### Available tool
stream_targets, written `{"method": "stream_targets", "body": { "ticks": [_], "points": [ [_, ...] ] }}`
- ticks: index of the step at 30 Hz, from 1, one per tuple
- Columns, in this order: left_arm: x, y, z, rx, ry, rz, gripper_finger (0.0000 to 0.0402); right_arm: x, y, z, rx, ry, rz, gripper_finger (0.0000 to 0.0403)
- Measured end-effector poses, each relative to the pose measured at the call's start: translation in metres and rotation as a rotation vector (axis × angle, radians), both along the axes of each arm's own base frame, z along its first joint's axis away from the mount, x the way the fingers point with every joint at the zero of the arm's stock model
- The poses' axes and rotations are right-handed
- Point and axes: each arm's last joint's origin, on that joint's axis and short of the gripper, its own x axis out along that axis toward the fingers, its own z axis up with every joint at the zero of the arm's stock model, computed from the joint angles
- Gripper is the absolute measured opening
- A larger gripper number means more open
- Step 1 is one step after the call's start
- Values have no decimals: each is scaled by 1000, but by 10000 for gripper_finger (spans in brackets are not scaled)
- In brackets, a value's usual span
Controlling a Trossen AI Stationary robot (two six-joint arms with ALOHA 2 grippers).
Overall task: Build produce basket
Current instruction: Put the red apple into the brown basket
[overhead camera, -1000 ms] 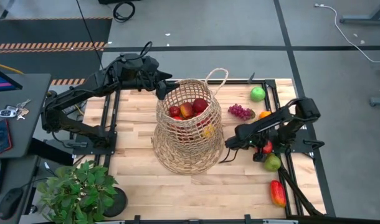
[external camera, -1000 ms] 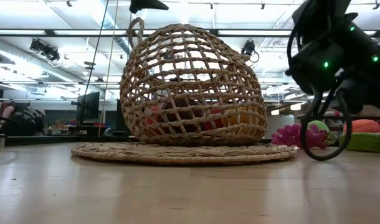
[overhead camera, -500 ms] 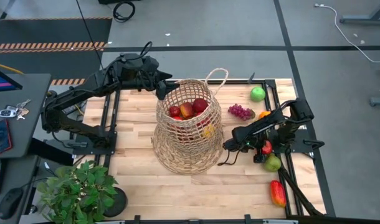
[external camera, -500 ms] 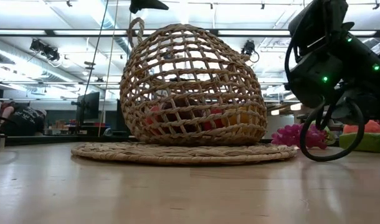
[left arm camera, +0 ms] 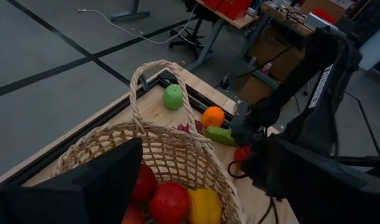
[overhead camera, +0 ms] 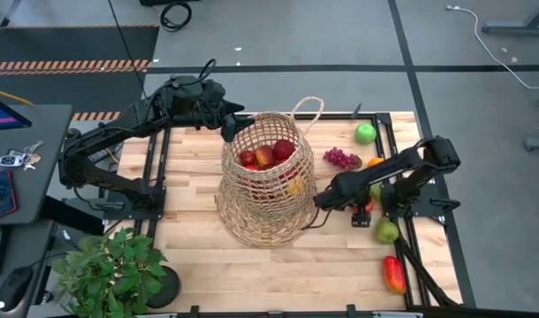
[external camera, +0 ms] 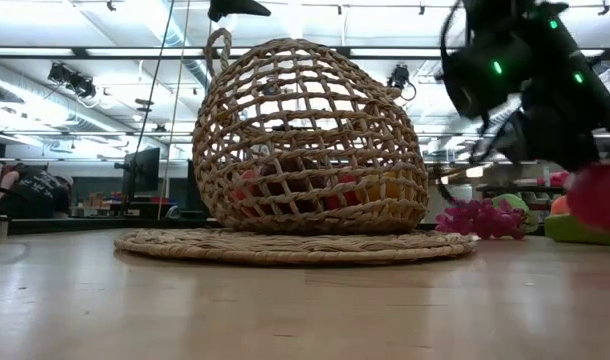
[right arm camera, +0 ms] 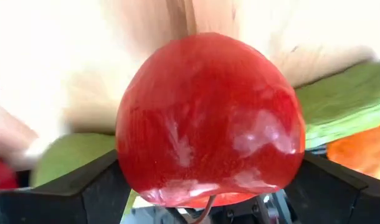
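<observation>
The basket [overhead camera: 268, 181] stands mid-table with several pieces of produce [overhead camera: 266, 155] already inside: red apples and something yellow. The right pincer [right arm camera: 205, 205] is closed around a red apple [right arm camera: 209, 118], near the basket's right side. The left pincer [overhead camera: 223, 124] sits at the basket's rim by the far edge; it is open and grips nothing. Grapes [overhead camera: 342, 159], a green apple [overhead camera: 366, 133] and more lie along the right edge, so perhaps half remains.

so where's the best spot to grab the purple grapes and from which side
Take the purple grapes across the narrow width of the bunch at its thicker end, coming straight down from above. They lie flat on the table with open wood around them, clear of the basket, so fingers probably fit either side.
</observation>
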Motion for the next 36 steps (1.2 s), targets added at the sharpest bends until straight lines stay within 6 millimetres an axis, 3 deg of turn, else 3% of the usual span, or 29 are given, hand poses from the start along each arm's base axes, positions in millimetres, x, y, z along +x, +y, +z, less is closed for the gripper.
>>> {"method": "stream_targets", "body": {
  "ticks": [8,19,27,36],
  "points": [
    [-1,0,-2,-5,23,-1,357,23,-3,79,72,-367,-25,364],
    [0,-1,-3,-38,13,9,357,54,-40,197,115,-1203,-162,365],
    [0,-1,-2,-70,0,21,357,76,-76,252,174,-1789,-234,365],
    [0,-1,-3,-112,-13,37,357,72,-106,292,231,-2202,-327,365]
  ]
}}
